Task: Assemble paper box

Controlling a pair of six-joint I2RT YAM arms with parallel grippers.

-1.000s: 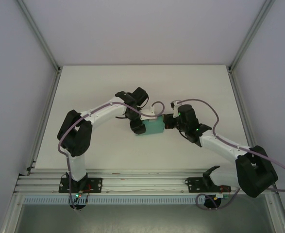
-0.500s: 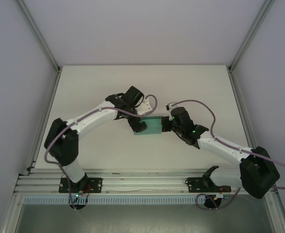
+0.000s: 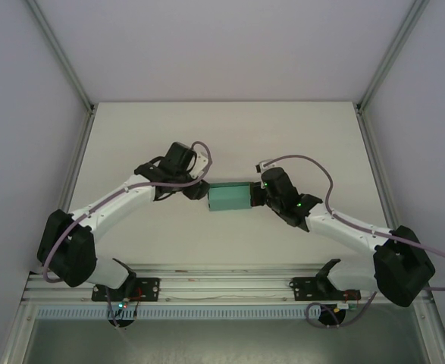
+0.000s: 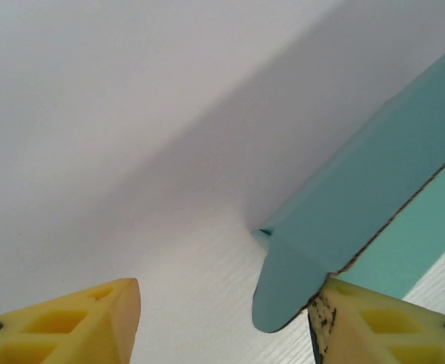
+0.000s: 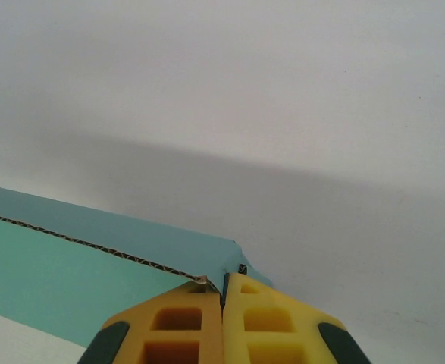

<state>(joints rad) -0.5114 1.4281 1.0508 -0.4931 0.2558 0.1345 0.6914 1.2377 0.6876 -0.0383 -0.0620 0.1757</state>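
The box lies lengthwise between the arms. Right gripper pinches its right end. Left gripper, open, adjoins the left end.

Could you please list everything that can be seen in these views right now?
paper box: one, teal-green, mid-table between the two tools
table: one, white, under the whole scene
frame posts: two, silver, slanting up from the table's far corners
mounting rail: one, silver, along the table's near edge
cables: two, purple-grey, one looping along each arm
arms: two, white with black joints, bolted to the rail and reaching inward
left tool: one, yellow fingers, open, at the box's left end beside a rounded flap
right tool: one, yellow fingers, shut on the box's right edge
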